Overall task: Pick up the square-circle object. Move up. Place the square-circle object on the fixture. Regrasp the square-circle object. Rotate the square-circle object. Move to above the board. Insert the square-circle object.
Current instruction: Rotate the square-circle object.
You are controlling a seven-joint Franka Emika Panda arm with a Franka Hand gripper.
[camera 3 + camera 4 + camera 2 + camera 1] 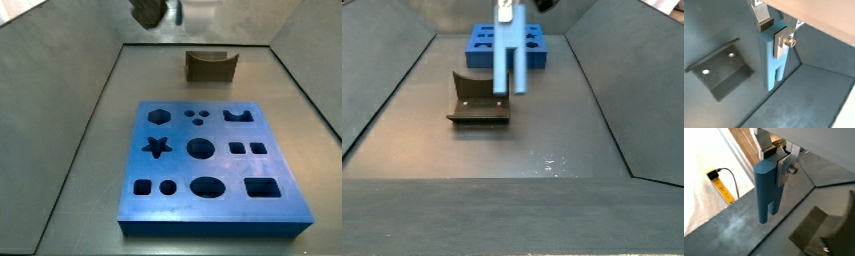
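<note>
Gripper [774,31] is held high above the floor, fingers slanted, seen in both wrist views. Jaws are closed on the upper end of the square-circle object [773,60], which is hung at a slant below the fingertips. One silver finger plate [787,168] is pressed flat against the peg's side. In a side view only the wrist body [154,12] is caught at the top edge.

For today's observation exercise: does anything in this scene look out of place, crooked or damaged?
Nothing stands out. The gripper holds the square-circle object at a slant, hanging above the floor. The fixture and the board sit squarely on the floor, apart from each other, undamaged.
</note>
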